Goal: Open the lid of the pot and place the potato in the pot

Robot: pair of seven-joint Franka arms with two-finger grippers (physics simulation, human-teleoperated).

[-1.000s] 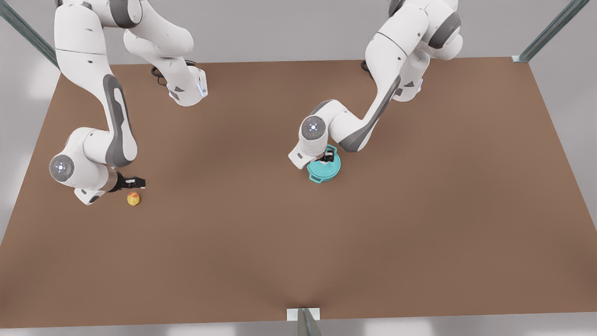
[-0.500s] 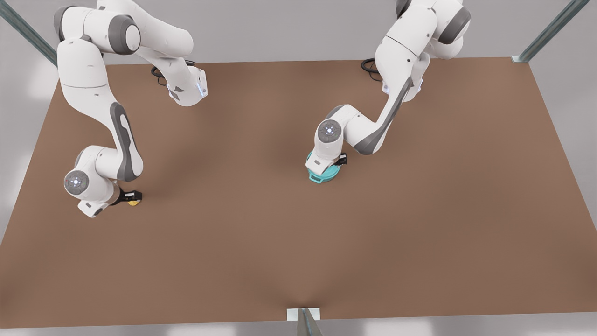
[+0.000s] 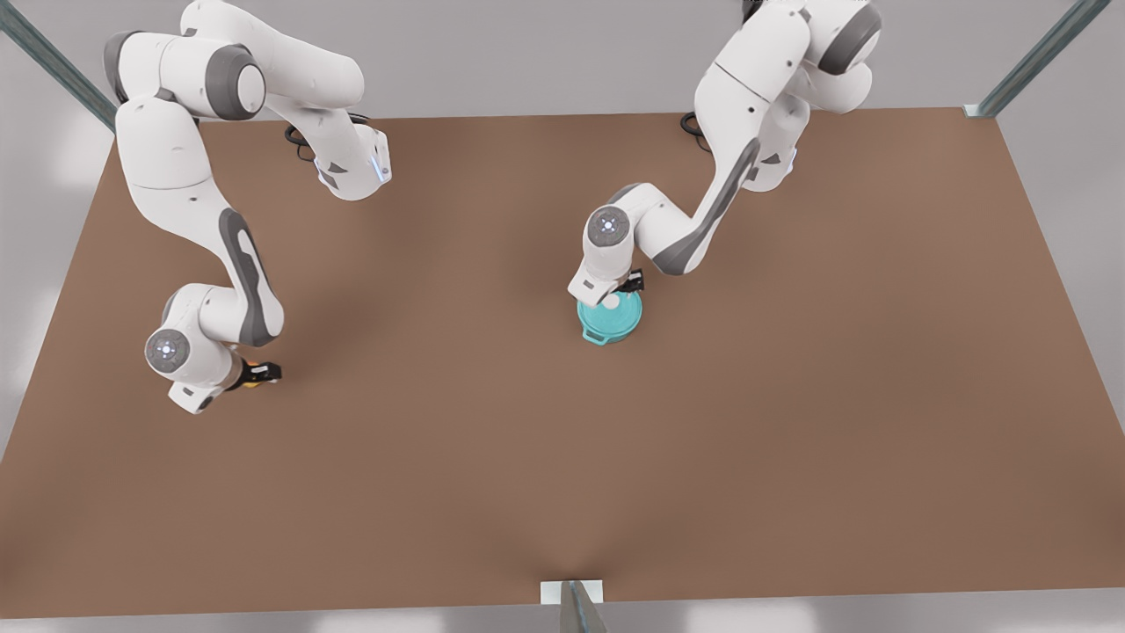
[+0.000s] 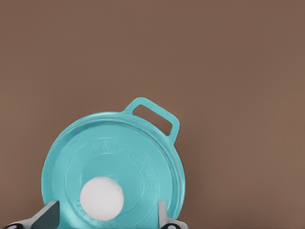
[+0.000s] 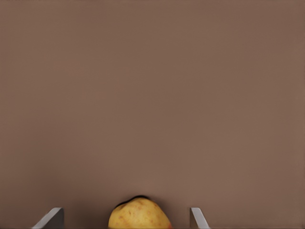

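the left gripper [image 3: 626, 287] hangs just above the pot lid [image 3: 613, 312], which sits flat and closed on the pot [image 3: 598, 335] near the middle of the brown table [image 3: 791, 396]. in the left wrist view its two fingertips [image 4: 46, 215] stand spread well apart, one on either side of the lid's white knob [image 4: 101, 198], with teal showing between each tip and the knob, so this pincer is released and grips nothing. the lid [image 4: 112, 167] covers the pot from rim to rim, and one loop handle [image 4: 153, 116] sticks out from the rim on the far side of the knob from the fingers. in the front view a second handle pokes out beneath the lid on the side away from the gripper. the right gripper [image 3: 261, 374] is low at the table on the front view's left, well apart from the pot, with the potato [image 3: 252, 381] right at its tips. in the right wrist view the potato [image 5: 138, 214] lies on the table between the two fingertips [image 5: 198, 218], a strip of bare table visible on each side of it, so the fingers are spread wider than the lump and do not touch it; this pincer is released too. the potato is yellow-brown with a darker patch on its upper edge, and it rests on the surface rather than being lifted. both arms reach down from their bases at the table's far edge.
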